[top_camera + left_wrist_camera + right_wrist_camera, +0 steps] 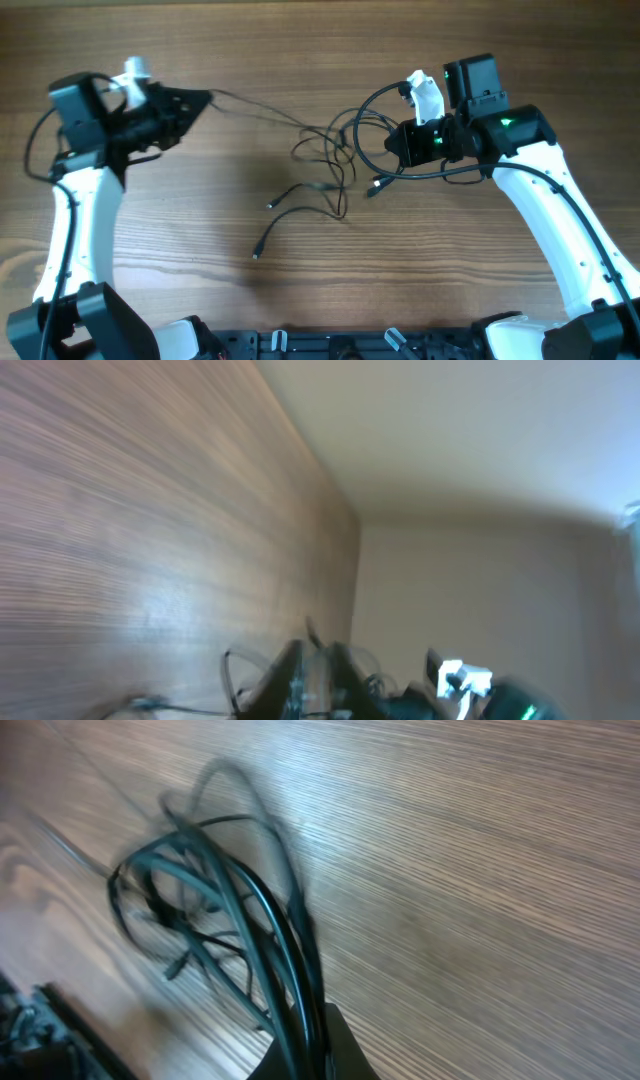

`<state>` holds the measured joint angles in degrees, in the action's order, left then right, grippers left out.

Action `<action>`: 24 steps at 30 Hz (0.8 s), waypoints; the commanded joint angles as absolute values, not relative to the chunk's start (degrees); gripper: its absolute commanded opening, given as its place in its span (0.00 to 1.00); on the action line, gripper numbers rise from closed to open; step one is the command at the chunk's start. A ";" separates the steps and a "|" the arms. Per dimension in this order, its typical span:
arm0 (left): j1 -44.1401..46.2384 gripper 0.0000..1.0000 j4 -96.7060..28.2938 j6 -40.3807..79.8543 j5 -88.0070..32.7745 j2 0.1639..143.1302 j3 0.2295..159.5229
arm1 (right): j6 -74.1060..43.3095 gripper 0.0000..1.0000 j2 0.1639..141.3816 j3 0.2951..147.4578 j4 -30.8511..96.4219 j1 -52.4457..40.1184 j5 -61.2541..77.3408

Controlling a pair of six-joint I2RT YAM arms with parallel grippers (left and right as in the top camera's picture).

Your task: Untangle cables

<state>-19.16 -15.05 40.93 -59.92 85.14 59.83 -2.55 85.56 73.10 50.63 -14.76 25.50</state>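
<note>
Item: cable tangle (328, 150) – lay mid-table (200, 220), between my two arms, its loose plug ends (270, 204) trailing toward the near edge.

Item: left gripper (203, 99) – fingers drawn together on a thin cable (255, 108) that ran taut from the tip to the tangle. My left wrist view was blurred; dark fingers (290, 675) at the bottom edge could be made out.

Item: right gripper (392, 148) – just beside the tangle, a thick black cable (372, 100) looping around it. From above my own housing hid the jaws. In the right wrist view, smeared strands ran down between both fingers (335, 1045), cut off by the frame – whether I was clamped, I cannot tell.
</note>
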 commanded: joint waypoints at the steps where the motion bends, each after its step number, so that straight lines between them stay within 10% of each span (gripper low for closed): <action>1: -22.98 0.18 -14.83 44.42 -61.23 83.79 60.01 | -2.96 0.04 85.43 73.38 50.85 -14.28 22.76; 4: -19.51 0.42 -17.91 43.70 -61.54 83.79 60.01 | -2.96 0.04 85.43 73.38 50.76 -14.28 22.96; 13: 11.07 0.44 -21.12 40.14 -43.59 83.79 60.01 | -2.98 0.04 85.43 73.38 50.61 -14.28 24.49; 24: 27.90 0.50 -20.69 66.52 -20.97 90.11 60.01 | -2.94 0.04 85.43 73.38 50.61 -14.28 25.36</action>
<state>27.11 -21.43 58.89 -24.84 87.00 59.83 -2.55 85.56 73.10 50.78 -14.41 23.97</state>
